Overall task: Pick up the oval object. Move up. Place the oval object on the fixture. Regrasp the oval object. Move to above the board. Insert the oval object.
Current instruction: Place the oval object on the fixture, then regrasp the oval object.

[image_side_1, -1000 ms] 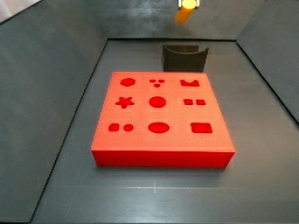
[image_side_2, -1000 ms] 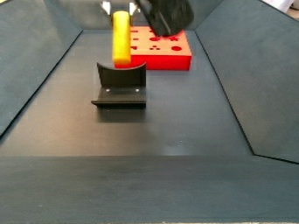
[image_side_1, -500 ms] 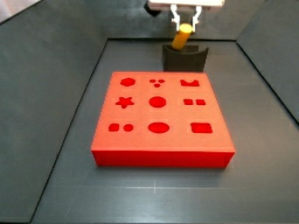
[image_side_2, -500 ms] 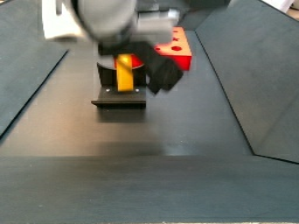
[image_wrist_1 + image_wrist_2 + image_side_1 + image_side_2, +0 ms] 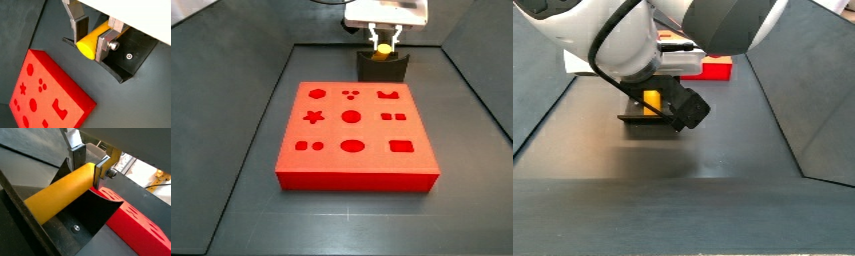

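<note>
gripper (image 5: 92,40) is down at the fixture (image 5: 137,57), fingers clamped on the oval object (image 5: 89,44): silver plates press it from both sides in both wrist views. in a wrist view the yellow-orange peg (image 5: 63,193) lies lengthwise across the fixture's (image 5: 90,220) notch, one end sticking out well past the fingers (image 5: 101,170). whether it is actually resting on the notch or just above it, cannot tell

in a side view the gripper (image 5: 382,44) sits right over the dark fixture (image 5: 385,68) at the far end of the floor, with a bit of the oval object (image 5: 382,47) showing between the fingertips. the board (image 5: 354,135) lies flat in the middle of the floor, just in front of the fixture and apart from it, cut-outs in three rows, all holes empty

in a side view the arm covers the upper part of the scene; the gripper (image 5: 657,100) is low over the fixture (image 5: 647,116), a sliver of the oval object (image 5: 652,98) visible beside the dark wrist housing. the board (image 5: 714,67) shows only as a red edge behind the arm

in a wrist view the board (image 5: 43,95) sits beside the fixture, not touching it
</note>
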